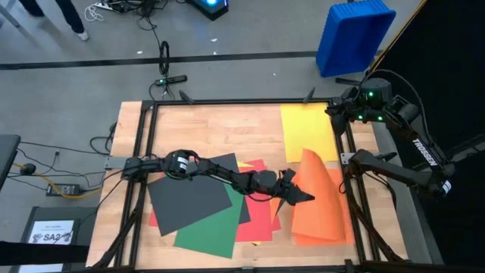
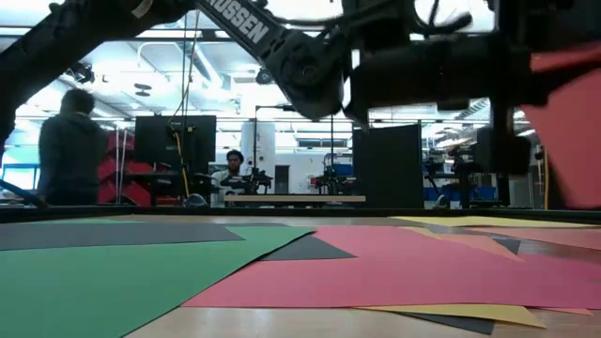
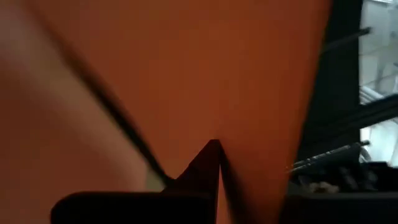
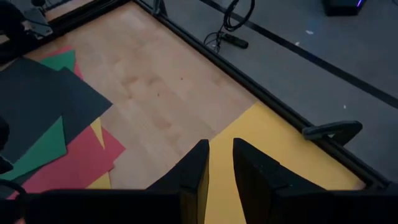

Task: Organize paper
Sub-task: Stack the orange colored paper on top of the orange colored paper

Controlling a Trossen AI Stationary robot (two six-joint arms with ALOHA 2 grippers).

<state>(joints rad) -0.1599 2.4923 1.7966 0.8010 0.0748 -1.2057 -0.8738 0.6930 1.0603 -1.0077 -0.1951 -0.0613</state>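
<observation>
High view: my left pincer (image 1: pixel 303 196) pinches the orange sheet (image 1: pixel 322 205) by its edge, curling it up off the table.
Left wrist view: fingers pressed together, orange paper filling everything ahead.
Right wrist view: my right pincer (image 4: pixel 219 163) waits slightly parted above the yellow sheet (image 4: pixel 273 146).

left tool (image 1: pixel 301 196) clamped, right tool (image 4: pixel 219 163) slightly parted

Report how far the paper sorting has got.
Done: one yellow sheet lies alone at the table's far right corner. In hand: the left gripper is shut on the edge of an orange sheet, lifting it into a curl. The right gripper hovers over the yellow sheet, holding nothing. Left: the dark grey, green and red sheets lie overlapped and askew.
</observation>
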